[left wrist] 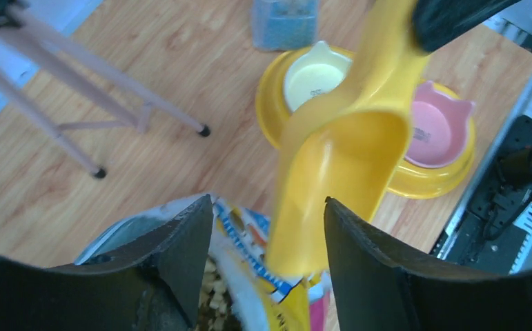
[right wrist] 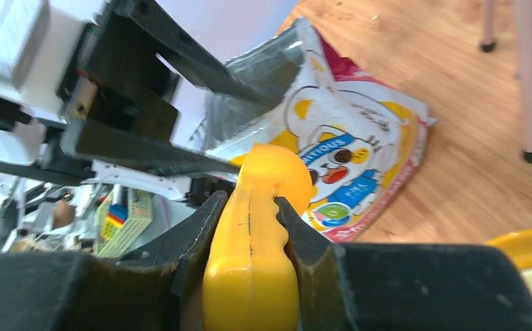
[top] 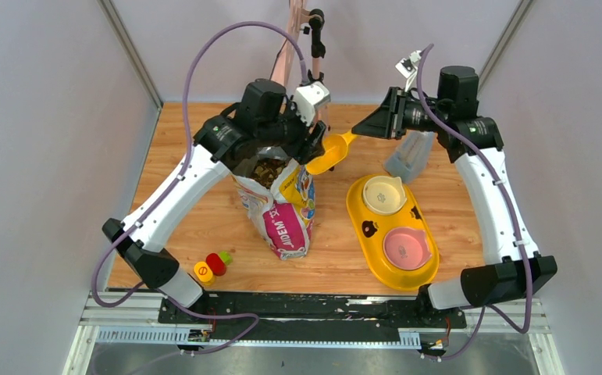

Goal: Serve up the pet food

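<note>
Right wrist shows right gripper (right wrist: 250, 205) clamping the scoop (right wrist: 249, 276); left gripper (left wrist: 267, 204) gapes.

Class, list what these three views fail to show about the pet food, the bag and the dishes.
How deep the pet food lies in the bag: top view, the left arm covers part of the mouth; left wrist view, the left gripper blocks it.
Grey container contents: left wrist view, cut off by the top edge and blurred.
Yellow feeder: right wrist view, cut off at the right edge.
Small coloured items: top view, too small to identify.
</note>
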Available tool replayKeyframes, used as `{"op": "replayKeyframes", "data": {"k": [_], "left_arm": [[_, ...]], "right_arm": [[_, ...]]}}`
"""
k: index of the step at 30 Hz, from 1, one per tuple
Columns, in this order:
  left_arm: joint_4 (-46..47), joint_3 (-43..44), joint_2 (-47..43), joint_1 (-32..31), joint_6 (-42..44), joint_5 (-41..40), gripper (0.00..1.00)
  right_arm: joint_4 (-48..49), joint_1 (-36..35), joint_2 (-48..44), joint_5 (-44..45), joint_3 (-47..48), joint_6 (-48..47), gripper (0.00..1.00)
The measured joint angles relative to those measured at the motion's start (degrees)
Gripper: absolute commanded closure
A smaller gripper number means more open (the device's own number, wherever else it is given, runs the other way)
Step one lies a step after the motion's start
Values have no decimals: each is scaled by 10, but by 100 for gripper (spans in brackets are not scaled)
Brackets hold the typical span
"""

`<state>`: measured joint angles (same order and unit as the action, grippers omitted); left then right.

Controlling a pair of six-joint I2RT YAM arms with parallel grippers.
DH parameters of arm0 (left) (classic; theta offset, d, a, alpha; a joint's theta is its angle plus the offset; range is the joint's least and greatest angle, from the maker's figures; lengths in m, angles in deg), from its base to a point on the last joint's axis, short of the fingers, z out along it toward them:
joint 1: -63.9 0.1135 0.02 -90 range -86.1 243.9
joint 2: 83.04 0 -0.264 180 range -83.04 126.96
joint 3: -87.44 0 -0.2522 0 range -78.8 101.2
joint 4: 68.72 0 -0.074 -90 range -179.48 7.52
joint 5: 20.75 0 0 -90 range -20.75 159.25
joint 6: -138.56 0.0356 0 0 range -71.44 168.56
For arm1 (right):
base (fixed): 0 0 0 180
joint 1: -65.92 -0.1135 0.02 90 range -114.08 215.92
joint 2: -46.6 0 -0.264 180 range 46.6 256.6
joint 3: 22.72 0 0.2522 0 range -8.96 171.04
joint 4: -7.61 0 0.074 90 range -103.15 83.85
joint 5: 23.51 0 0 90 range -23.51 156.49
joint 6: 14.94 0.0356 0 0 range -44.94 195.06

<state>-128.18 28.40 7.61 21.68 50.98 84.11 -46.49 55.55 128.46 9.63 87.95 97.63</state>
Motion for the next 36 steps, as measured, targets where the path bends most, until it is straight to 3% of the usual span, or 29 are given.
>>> {"op": "replayKeyframes", "data": {"k": [3, 10, 14, 17, 21, 29, 36], "left_arm": [[-23, 1, -21, 34, 2, -27, 20], [-96, -5, -121, 183, -11, -117, 15], [-158, -22, -128, 244, -38, -98, 13], [-160, -88, -120, 270, -61, -65, 15], [-163, -173, -117, 277, -91, -29, 27], [-147, -181, -112, 277, -108, -4, 99], [-172, -134, -87, 276, -94, 9, 100]], "right_arm": [[-10, 21, -18, 21, -11, -31, 100], [-33, 33, -57, 64, 2, -88, 100], [-37, 33, -52, 72, 28, -99, 100], [-37, 33, -49, 77, 36, -103, 100], [-38, 33, -49, 80, 36, -108, 100], [-54, 7, -38, 96, 67, -134, 100], [-78, -109, -2, 147, 158, -203, 100]]}}
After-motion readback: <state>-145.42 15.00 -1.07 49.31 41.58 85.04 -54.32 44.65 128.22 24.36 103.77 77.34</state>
